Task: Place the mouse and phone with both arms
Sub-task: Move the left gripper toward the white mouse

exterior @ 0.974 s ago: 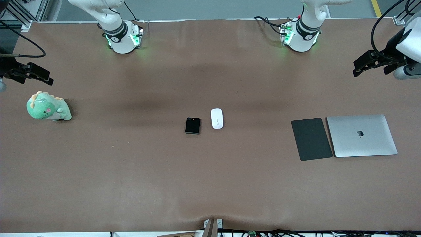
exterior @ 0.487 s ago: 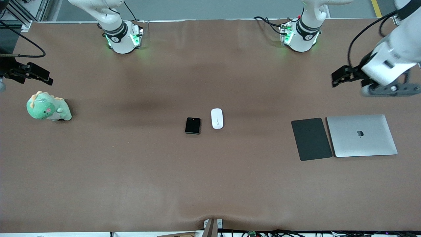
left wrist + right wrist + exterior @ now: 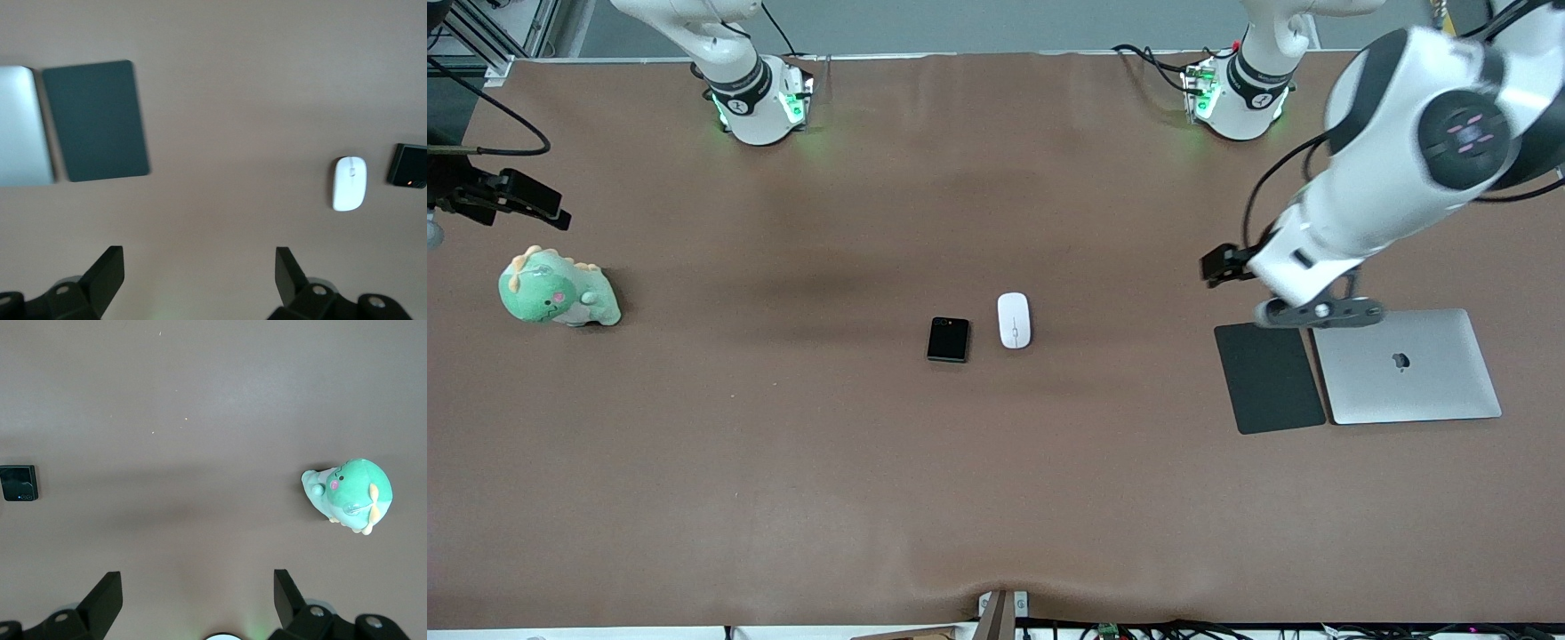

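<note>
Front view: one mouse (image 3: 1014, 320), one phone (image 3: 948, 339), two wide, empty claws.

The table (image 3: 783, 462) has a brown, matt cover. The mouse (image 3: 1014, 320) looks like smooth white plastic. The phone (image 3: 948, 340) is black and shiny. The laptop (image 3: 1414, 373) looks like dull silver metal. The pad (image 3: 1269, 376) is dark and matt. The dinosaur (image 3: 556, 291) is soft and fuzzy.
</note>
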Robot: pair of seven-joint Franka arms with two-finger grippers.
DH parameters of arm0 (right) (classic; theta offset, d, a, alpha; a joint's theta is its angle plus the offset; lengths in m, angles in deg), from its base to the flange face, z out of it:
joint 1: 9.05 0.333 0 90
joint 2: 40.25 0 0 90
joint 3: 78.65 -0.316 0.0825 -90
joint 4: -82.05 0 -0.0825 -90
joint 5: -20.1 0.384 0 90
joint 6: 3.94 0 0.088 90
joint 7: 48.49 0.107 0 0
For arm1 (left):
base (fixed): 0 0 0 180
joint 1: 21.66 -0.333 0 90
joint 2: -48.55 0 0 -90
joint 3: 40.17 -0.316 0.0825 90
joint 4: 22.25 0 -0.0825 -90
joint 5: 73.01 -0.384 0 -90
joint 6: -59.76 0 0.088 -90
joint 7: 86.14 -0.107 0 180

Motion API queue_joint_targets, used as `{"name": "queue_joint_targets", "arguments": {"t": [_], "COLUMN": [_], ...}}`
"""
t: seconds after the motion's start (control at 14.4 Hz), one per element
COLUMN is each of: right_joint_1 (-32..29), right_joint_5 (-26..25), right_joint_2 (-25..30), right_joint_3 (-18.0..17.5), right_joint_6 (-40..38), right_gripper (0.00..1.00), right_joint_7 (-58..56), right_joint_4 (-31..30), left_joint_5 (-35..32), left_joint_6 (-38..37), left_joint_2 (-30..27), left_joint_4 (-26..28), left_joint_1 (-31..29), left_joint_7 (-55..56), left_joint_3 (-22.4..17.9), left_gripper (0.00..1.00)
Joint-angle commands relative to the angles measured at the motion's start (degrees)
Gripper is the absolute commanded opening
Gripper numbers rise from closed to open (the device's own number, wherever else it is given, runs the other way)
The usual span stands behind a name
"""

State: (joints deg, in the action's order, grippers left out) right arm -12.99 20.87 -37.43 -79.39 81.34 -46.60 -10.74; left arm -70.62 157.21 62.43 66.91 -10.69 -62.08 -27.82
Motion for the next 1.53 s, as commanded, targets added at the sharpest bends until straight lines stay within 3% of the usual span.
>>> {"name": "queue_joint_targets", "arguments": {"t": [0.0,0.97,1.18,1.46], "right_joint_1": [-1.42,-1.25,-1.33,-1.51], "right_joint_5": [0.45,1.68,1.77,2.56], "right_joint_2": [0.52,-2.03,-7.37,-7.57], "right_joint_3": [-0.75,-0.75,-0.84,-0.75], "right_joint_6": [-0.38,-0.46,-2.38,-3.19], "right_gripper": [1.00,1.00,1.00,1.00], "right_joint_7": [-0.66,-0.75,-0.83,-0.75], "right_joint_4": [-0.38,1.03,0.94,1.38], "left_joint_5": [0.25,0.16,-4.66,-5.38], "left_joint_6": [3.44,21.11,25.58,29.46], "left_joint_2": [4.38,21.43,25.31,28.56], "left_joint_4": [-1.01,-2.85,-3.91,-3.91], "left_joint_1": [5.27,18.46,21.45,23.65], "left_joint_7": [7.99,16.46,18.90,23.91], "left_joint_3": [-0.13,-0.56,-0.74,-0.74], "left_gripper": [1.00,1.00,1.00,1.00]}}
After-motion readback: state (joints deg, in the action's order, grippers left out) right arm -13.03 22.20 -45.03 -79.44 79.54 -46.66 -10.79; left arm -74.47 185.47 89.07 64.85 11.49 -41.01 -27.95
